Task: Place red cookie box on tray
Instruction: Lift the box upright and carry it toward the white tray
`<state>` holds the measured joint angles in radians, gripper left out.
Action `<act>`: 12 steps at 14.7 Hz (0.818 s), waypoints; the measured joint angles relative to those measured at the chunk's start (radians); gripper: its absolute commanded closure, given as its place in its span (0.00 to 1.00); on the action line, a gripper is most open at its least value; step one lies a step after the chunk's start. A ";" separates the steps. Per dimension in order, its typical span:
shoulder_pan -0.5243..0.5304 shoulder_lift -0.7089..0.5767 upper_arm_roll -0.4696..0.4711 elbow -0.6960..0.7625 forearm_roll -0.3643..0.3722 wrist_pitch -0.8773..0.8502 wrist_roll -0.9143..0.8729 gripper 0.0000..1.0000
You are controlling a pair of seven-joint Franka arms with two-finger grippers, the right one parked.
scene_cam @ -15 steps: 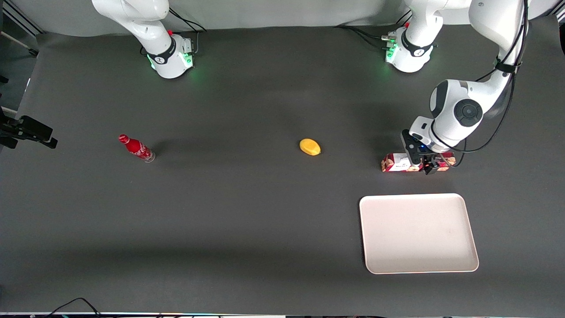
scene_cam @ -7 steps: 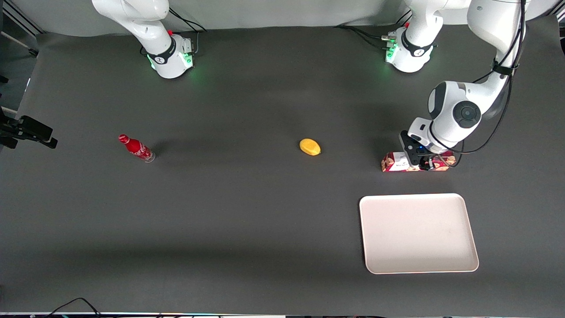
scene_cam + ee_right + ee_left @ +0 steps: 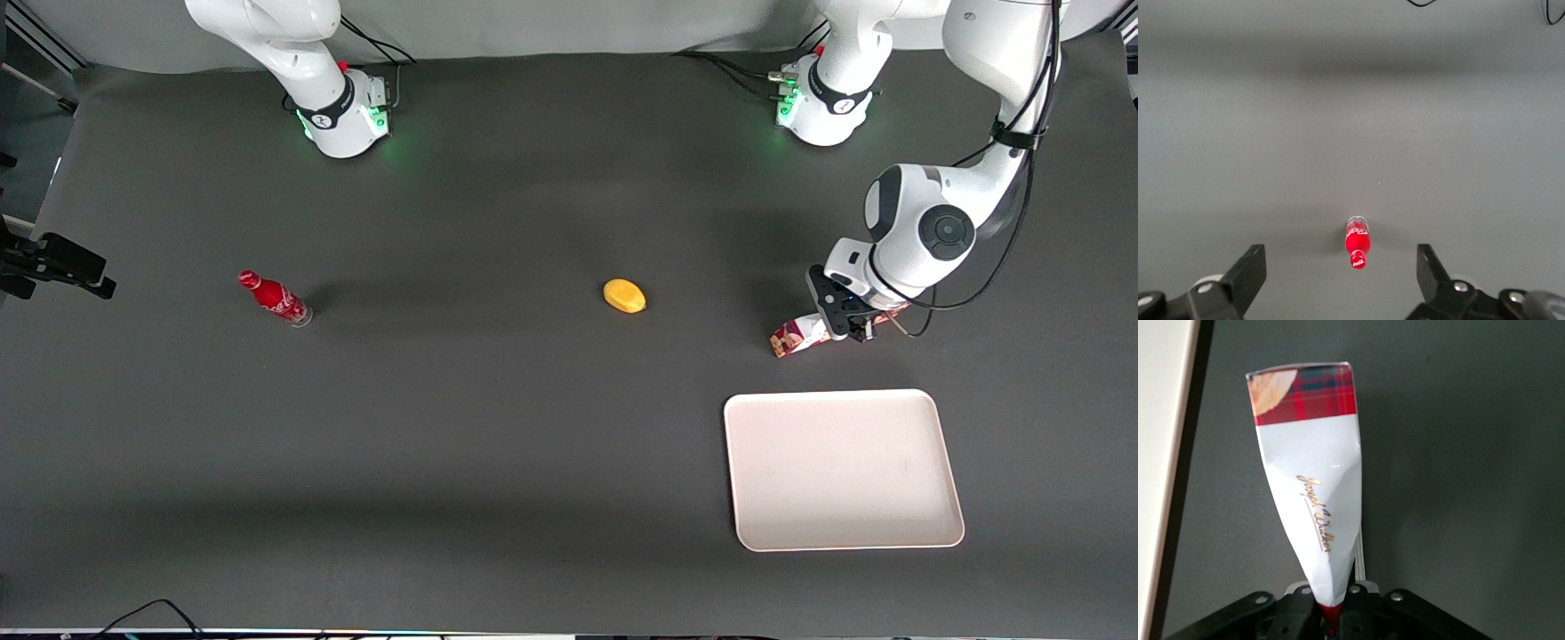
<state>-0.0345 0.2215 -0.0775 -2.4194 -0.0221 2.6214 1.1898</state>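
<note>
The red cookie box (image 3: 800, 336) rests askew on the dark table, pinched and creased by my left gripper (image 3: 849, 326), which is shut on it. In the left wrist view the box (image 3: 1313, 487) shows its white text-printed side and a red tartan end, squeezed to a narrow wedge where the gripper (image 3: 1333, 613) holds it. The tray (image 3: 842, 468), large, flat and cream-white, lies nearer the front camera than the box, a short gap apart; its rim (image 3: 1165, 453) shows beside the box in the left wrist view.
A yellow lemon-like object (image 3: 624, 295) lies mid-table. A small red bottle (image 3: 275, 299) lies toward the parked arm's end, also seen as the bottle (image 3: 1357, 244) in the right wrist view. The two arm bases (image 3: 822, 102) stand at the table's back edge.
The gripper closed on the box; the box went from lying straight on the table to lying askew under the gripper.
</note>
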 measured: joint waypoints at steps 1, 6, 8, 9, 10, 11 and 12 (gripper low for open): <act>0.000 -0.003 0.003 0.009 -0.034 -0.023 -0.001 1.00; 0.000 -0.058 0.009 0.113 -0.084 -0.194 -0.161 1.00; 0.000 -0.078 0.019 0.185 -0.085 -0.273 -0.227 1.00; 0.000 -0.082 0.027 0.230 -0.086 -0.326 -0.260 1.00; 0.000 -0.083 0.035 0.283 -0.086 -0.386 -0.303 1.00; 0.000 -0.084 0.043 0.338 -0.086 -0.443 -0.353 1.00; 0.000 -0.085 0.051 0.393 -0.086 -0.493 -0.405 1.00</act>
<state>-0.0340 0.1369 -0.0263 -2.0260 -0.1082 2.1286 0.7845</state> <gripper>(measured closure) 0.925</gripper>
